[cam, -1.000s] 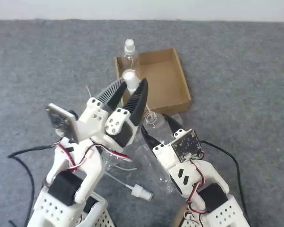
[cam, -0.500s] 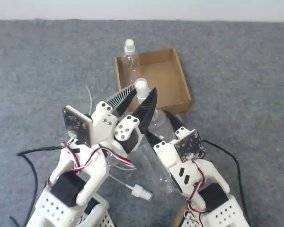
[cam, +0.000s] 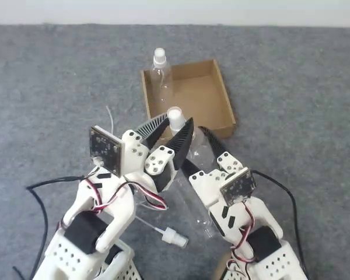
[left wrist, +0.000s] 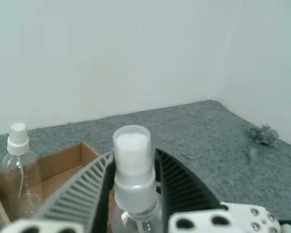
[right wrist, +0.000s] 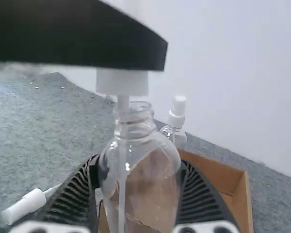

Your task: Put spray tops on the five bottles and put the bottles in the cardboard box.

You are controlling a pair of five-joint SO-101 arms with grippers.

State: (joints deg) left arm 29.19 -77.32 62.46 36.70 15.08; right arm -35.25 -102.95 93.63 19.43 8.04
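While the left tool (cam: 176,121) grips a white plastic spray top (left wrist: 132,158) by its sides, we see the right tool (right wrist: 138,167) closed around a clear plastic bottle (right wrist: 137,141), upright just in front of the brown cardboard box (cam: 219,108). The top hangs just above the open neck — its dip tube inside. A capped clear bottle (cam: 160,73) stands in the box's far corner; a loose white spray top (cam: 174,237) lies on the grey tabletop (cam: 291,76).
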